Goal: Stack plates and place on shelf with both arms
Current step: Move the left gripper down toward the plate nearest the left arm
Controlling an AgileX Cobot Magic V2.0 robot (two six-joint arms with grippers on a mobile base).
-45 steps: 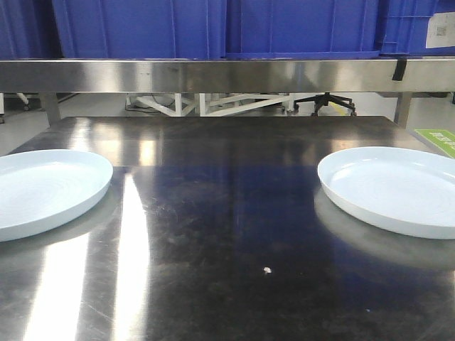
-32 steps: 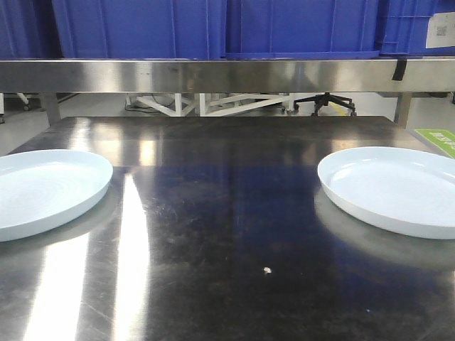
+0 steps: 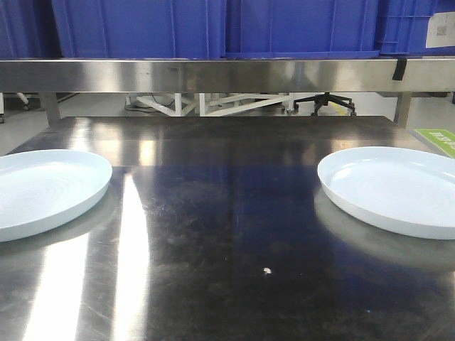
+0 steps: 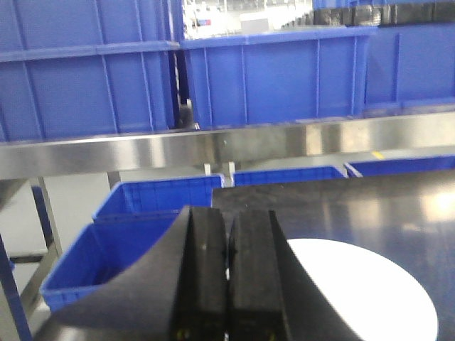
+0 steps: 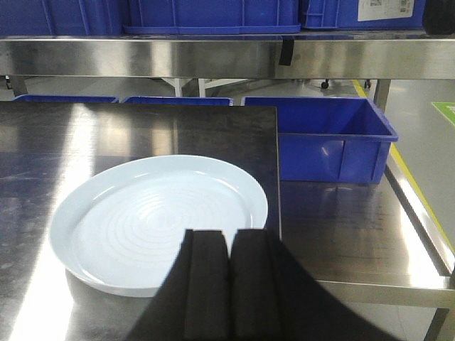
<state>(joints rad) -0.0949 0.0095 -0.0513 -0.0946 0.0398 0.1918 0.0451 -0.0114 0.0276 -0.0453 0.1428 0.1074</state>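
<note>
The task looks barely begun. In the front view the table (image 3: 227, 234) carries both plates, well apart. The shelf (image 3: 213, 74) runs across 12 o'clock with only blue crates (image 3: 142, 28) on it and no plate. The left plate (image 3: 43, 188) lies flat at 9 o'clock and the right plate (image 3: 391, 188) flat at 3 o'clock, so nothing is stacked. One plate has yet to be lifted onto the other, and the pair then raised to the shelf with both arms.

Neither arm shows in the front view. In its wrist view the left gripper (image 4: 227, 277) has its jaws pressed together on nothing, with the left plate at about 4 o'clock beyond it and not touched. The right gripper (image 5: 229, 284) is likewise closed and empty, hanging over the near rim of the right plate at 6 o'clock; whether it touches the rim cannot be told.

The table is dark steel, scratched and mirror-like, with bright streaks of glare. The shelf rail is brushed steel, long and flat-faced, with a strip of black tape (image 3: 399, 69) near 2 o'clock. The crates are ribbed plastic boxes. The plates are round, shallow, glossy and pale bluish-white, with low upturned rims and faint concentric rings inside. They would probably be slippery to pinch at the edge. The fingers are matt black blocks. A small pale speck (image 3: 266, 270) sits on the table towards 6 o'clock.
</note>
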